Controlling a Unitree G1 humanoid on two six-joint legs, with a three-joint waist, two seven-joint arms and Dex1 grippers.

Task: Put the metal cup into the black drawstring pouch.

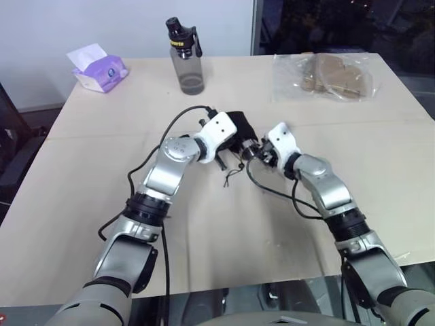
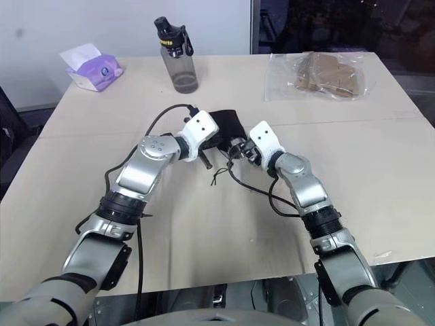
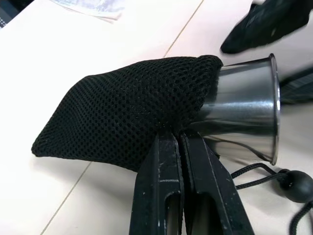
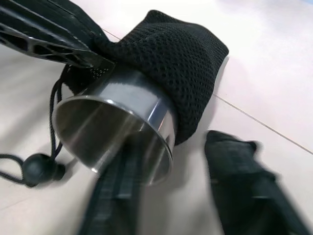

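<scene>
Grey bottle (image 1: 189, 60), tissue pack (image 1: 100, 70), clear bag (image 1: 329, 77) along table (image 1: 81, 204) far edge.

two silver-grey metallic arms, black ribbed joint rings, white plastic wrist housings; loose black cables looping along each forearm. left gripper (image 3: 182, 171) flat matte-black fingers, slotted. right gripper (image 4: 186, 196) black fingers.

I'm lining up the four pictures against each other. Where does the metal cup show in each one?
Left eye view: cannot be made out between the two hands, mid-table.
Right eye view: same, hidden there.
Left wrist view: metal cup at right, base inside the black pouch, rim sticking out.
Right wrist view: cup centre-left, open mouth toward the camera.
Shared landmark: the pouch, also seen between the hands.
</scene>
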